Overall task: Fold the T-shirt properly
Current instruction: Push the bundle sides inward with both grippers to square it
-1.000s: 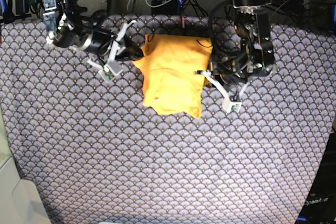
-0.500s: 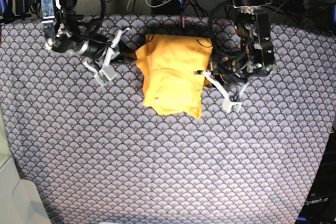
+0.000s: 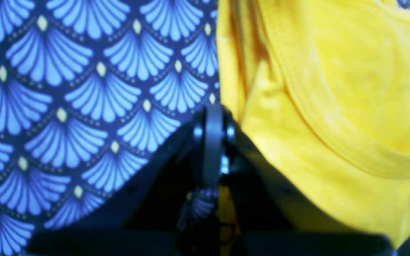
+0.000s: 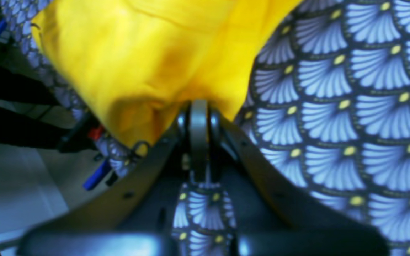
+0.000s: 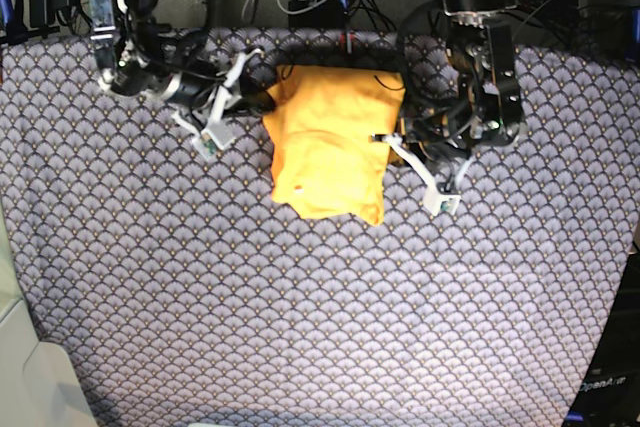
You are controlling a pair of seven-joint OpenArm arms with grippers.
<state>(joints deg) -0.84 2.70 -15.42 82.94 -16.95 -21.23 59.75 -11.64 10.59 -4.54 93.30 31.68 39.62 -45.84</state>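
I see both grippers, left gripper point(image 3: 213, 117) and right gripper point(image 4: 199, 110), pressed together at the T-shirt point(image 5: 330, 142) edges (apparently pinching cloth), so I'd lift evenly.

T-shirt point(image 5: 330, 142): showing plain yellow-orange, no print; a ribbed hem band in the same yellow is running across it in the left wrist view.

Counter cloth point(image 5: 300, 317): displaying a repeating scale or fan pattern, blue-grey fans on dark ground, each one carrying a small pale yellow dot at its tip.

Left gripper point(image 3: 212, 117): appearing black, fingers point(image 3: 213, 142) dark.

Right gripper point(image 4: 199, 110): appearing black with grey.
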